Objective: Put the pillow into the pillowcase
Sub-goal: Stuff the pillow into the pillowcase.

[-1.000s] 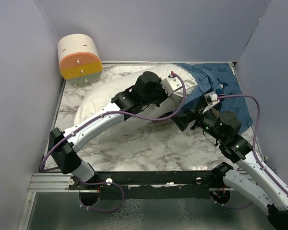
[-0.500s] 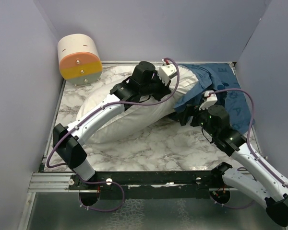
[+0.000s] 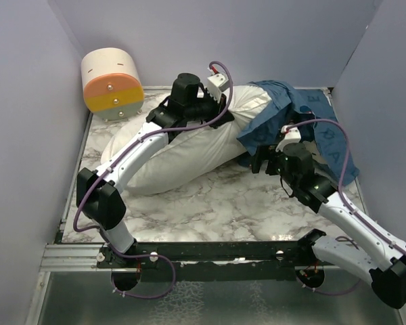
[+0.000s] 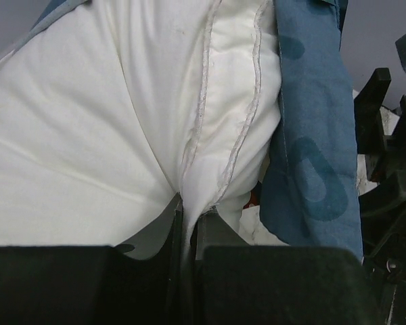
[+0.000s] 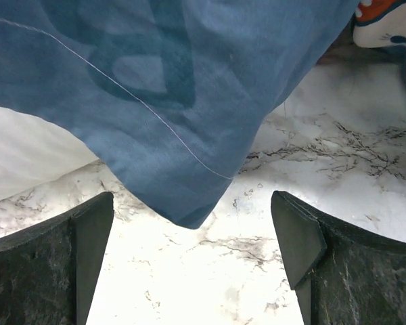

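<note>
The white pillow [image 3: 183, 152] lies slanted across the marble table, its far right end under the dark blue pillowcase [image 3: 277, 118]. My left gripper [image 3: 223, 107] is shut on the pillow's stitched edge [image 4: 196, 156] and holds it raised; in the left wrist view [image 4: 188, 217] white fabric is pinched between the jaws, with the pillowcase [image 4: 311, 149] hanging just to the right. My right gripper [image 3: 256, 161] is open low over the table, just in front of the pillowcase. In the right wrist view [image 5: 193, 206] a hanging corner of the pillowcase [image 5: 155, 88] dips between the fingers without touching them.
A cream cylinder with an orange and yellow face [image 3: 111, 83] stands at the back left corner. Grey walls close in the table [image 3: 210, 203] on three sides. The right arm's black links [image 4: 392, 176] are close to the left gripper.
My left gripper moved back, drawing the pillow's edge with it. The right gripper moved in toward the pillowcase's front edge and stayed open.
</note>
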Controlling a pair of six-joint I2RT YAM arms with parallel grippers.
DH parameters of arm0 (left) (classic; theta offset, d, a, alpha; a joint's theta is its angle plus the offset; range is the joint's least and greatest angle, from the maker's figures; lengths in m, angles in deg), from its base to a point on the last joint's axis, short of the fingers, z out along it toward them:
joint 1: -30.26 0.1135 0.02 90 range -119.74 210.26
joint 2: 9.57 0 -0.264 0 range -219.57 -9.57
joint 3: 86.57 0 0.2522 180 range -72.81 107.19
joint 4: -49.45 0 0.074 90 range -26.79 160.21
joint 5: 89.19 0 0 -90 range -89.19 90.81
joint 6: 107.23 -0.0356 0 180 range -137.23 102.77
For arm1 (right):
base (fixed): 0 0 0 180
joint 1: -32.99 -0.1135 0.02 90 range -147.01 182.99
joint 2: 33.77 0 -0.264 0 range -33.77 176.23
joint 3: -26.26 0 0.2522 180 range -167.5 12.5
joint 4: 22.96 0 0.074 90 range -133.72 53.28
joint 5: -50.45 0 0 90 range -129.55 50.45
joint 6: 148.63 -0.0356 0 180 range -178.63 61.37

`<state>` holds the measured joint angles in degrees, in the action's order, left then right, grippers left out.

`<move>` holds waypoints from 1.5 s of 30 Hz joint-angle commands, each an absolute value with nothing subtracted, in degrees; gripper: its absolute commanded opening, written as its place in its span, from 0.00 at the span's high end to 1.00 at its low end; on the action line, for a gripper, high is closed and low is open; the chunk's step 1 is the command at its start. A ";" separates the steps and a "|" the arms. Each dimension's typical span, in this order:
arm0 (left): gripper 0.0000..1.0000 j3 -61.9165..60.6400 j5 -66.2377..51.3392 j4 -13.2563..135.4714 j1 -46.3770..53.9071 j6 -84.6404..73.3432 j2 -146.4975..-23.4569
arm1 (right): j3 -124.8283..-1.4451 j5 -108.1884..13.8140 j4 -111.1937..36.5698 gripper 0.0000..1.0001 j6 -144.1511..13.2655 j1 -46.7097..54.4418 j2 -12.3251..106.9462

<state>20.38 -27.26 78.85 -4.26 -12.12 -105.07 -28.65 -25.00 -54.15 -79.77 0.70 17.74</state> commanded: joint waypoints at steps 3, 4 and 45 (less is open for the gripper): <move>1.00 21.45 -34.06 71.62 -0.85 -7.57 -105.55 | -27.00 -21.84 -44.37 0.00 -79.05 0.30 23.38; 1.00 21.16 -34.45 71.40 -0.47 -7.50 -105.48 | -27.23 -21.37 -43.07 0.01 -78.61 0.34 24.53; 0.69 11.03 -27.74 64.27 10.19 -0.48 -103.41 | -60.85 -57.58 -32.91 0.90 -84.11 -1.07 56.38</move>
